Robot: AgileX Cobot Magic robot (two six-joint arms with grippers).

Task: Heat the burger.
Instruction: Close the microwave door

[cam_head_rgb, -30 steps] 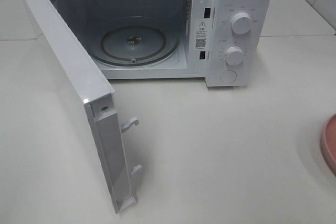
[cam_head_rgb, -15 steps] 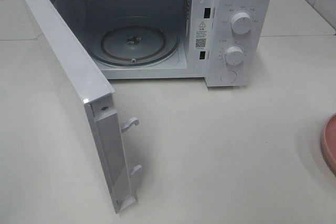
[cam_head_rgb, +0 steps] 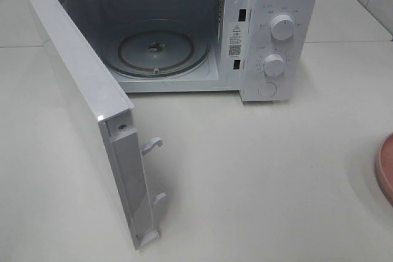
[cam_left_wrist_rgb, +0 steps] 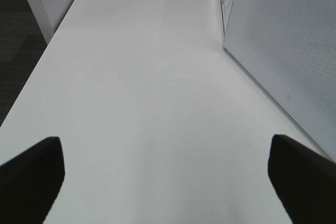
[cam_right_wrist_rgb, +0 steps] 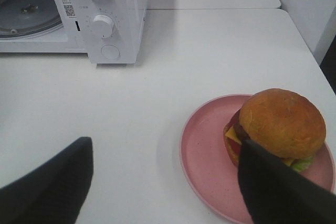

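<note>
The burger (cam_right_wrist_rgb: 278,124) with its golden-brown bun sits on a pink plate (cam_right_wrist_rgb: 205,150), seen in the right wrist view; only the plate's rim (cam_head_rgb: 385,167) shows at the right edge of the exterior view. My right gripper (cam_right_wrist_rgb: 163,184) is open, its fingers apart, one dark finger (cam_right_wrist_rgb: 278,190) close in front of the burger, nothing held. The white microwave (cam_head_rgb: 273,35) stands at the back with its door (cam_head_rgb: 92,115) swung wide open and its glass turntable (cam_head_rgb: 156,53) bare. My left gripper (cam_left_wrist_rgb: 168,179) is open over bare table beside the door's outer face (cam_left_wrist_rgb: 283,51).
The microwave's two knobs (cam_head_rgb: 281,27) and round button (cam_head_rgb: 268,89) face the front. The open door juts far forward on the left, with latch hooks (cam_head_rgb: 151,145) on its edge. White table (cam_head_rgb: 258,170) stretches between microwave and plate.
</note>
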